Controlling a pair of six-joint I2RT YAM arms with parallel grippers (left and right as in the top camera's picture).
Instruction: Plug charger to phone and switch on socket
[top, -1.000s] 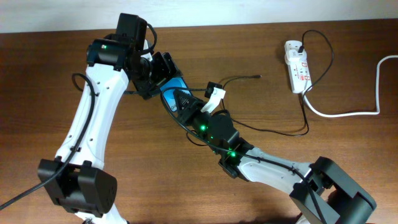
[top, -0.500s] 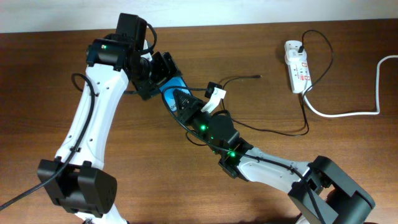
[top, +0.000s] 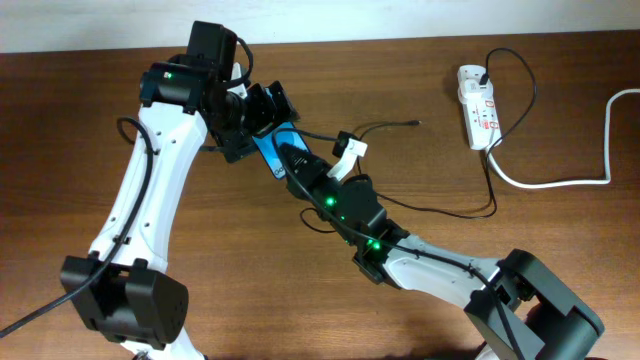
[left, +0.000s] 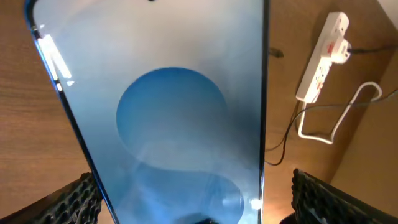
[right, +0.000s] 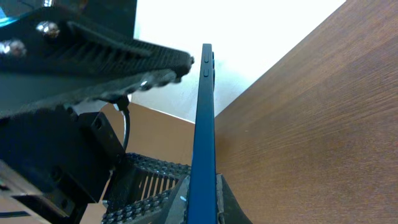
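Now phone (top: 270, 152) shifted slightly up-right, tilt perhaps steeper

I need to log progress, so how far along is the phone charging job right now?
Done: the charger looks plugged in at the socket. In hand: the right gripper clamps the phone, the left gripper flanking it. To do: the charger's tip lies loose on the table, not in the phone, and no gripper is near the socket's switch.
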